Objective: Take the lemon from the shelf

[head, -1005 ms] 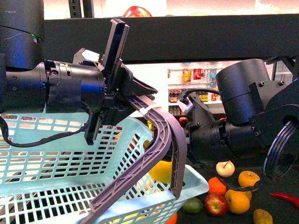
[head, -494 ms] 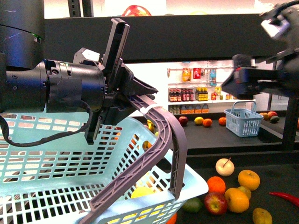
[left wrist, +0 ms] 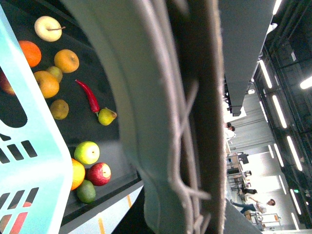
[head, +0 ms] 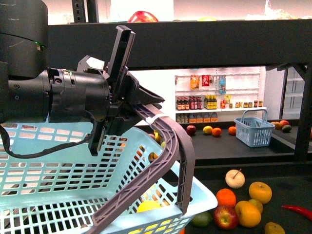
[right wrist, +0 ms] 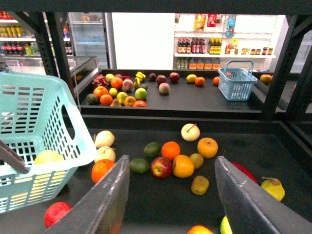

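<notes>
At far left in the front view the left gripper [head: 139, 105] is clenched on the grey handle [head: 168, 141] of a pale blue basket [head: 58, 161], which hangs tilted in front of the shelf [head: 219, 44]. The left wrist view is filled by that handle, seen close up. The lemon [head: 148, 205] is inside the basket, low down behind the mesh near the foot of the handle; the right wrist view also shows it through the basket wall [right wrist: 48, 157]. To the right of the basket, loose fruit [head: 225, 197] lies scattered on the shelf's dark tier, and further back a small basket [head: 253, 130] stands on another tier. The right gripper [right wrist: 171, 192] shows only in its own wrist view, its fingers [right wrist: 105, 200] spread wide and holding nothing, above the tier with the loose fruit.
</notes>
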Available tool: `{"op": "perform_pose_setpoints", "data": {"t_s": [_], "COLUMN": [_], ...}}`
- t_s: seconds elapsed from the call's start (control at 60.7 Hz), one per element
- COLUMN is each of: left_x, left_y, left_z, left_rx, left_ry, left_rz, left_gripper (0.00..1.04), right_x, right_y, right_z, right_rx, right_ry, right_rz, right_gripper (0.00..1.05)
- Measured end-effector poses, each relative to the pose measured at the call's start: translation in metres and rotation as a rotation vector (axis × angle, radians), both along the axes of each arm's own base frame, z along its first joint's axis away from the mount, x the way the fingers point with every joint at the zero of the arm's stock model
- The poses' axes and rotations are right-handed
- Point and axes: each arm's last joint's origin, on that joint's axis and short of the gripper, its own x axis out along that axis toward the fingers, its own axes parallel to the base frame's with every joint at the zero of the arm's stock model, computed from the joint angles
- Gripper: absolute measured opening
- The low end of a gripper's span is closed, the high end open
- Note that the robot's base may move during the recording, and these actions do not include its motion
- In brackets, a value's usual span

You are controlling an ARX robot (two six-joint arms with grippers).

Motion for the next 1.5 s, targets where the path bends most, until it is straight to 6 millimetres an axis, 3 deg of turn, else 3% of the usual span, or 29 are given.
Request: {"op": "perform_pose_setpoints", "data": {"t_s": [0.115, 0.28, 1.005, 1.45, 1.499], "left_x": [0.0, 0.0, 0.0, 0.0, 0.0], "left_y": [0.0, 0.0, 0.0, 0.0, 0.0], "left_z": [0.0, 0.0, 0.0, 0.0, 0.0], "left_rx": [-0.004, 0.0, -0.001, -0.001, -0.001], "left_ry": [0.007, 0.001, 0.002, 0.003, 0.003], "left_rz": [-0.004, -0.001, 0.0, 0.0, 0.0], "left_gripper": [0.08, 0.08, 0.08, 0.08, 0.08], "right_x": [-0.002, -0.008, -0.029, -0.031, -0.031], "right_y": [0.0, 0.0, 0.0, 0.0, 0.0], "right_z": [-0.019, -0.029, -0.064, -0.062, -0.062], "right_rx": [0.0, 0.0, 0.002, 0.003, 0.003], "right_ry": [0.035, 0.025, 0.032, 0.005, 0.005], "right_rz": [0.0, -0.001, -0.003, -0.003, -0.003], "right_gripper": [0.28, 0.02, 0.03, 0.03, 0.08]}}
